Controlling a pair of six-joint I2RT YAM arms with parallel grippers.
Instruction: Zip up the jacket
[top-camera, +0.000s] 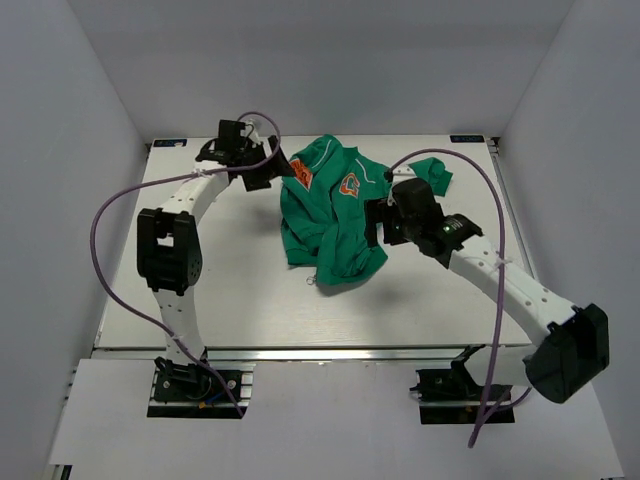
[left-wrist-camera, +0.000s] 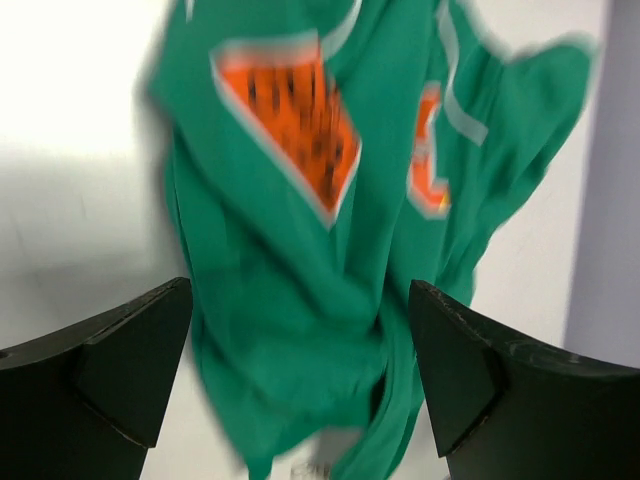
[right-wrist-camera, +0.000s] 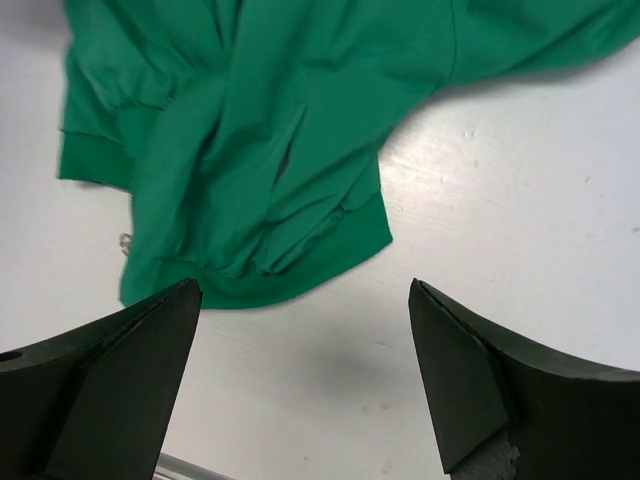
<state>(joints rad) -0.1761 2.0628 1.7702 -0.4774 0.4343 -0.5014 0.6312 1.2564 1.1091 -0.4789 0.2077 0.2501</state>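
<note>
The green jacket (top-camera: 335, 215) lies crumpled in a heap on the white table (top-camera: 240, 290), toward the back middle. Its orange sleeve patch (top-camera: 301, 177) and orange chest logo (top-camera: 349, 185) face up. My left gripper (top-camera: 276, 170) hovers at the heap's left back edge. In the blurred left wrist view its jaws stand wide open (left-wrist-camera: 300, 385), with the jacket (left-wrist-camera: 300, 260) lying past them. My right gripper (top-camera: 373, 223) is at the heap's right side, also open (right-wrist-camera: 305, 375), over bare table just short of the jacket's hem (right-wrist-camera: 300, 270). The front zip is buried in the folds.
A small metal piece (top-camera: 312, 281) pokes out at the heap's near edge, also showing in the right wrist view (right-wrist-camera: 125, 242). Purple cables (top-camera: 110, 230) loop from both arms. Grey walls close in the table at the back and sides.
</note>
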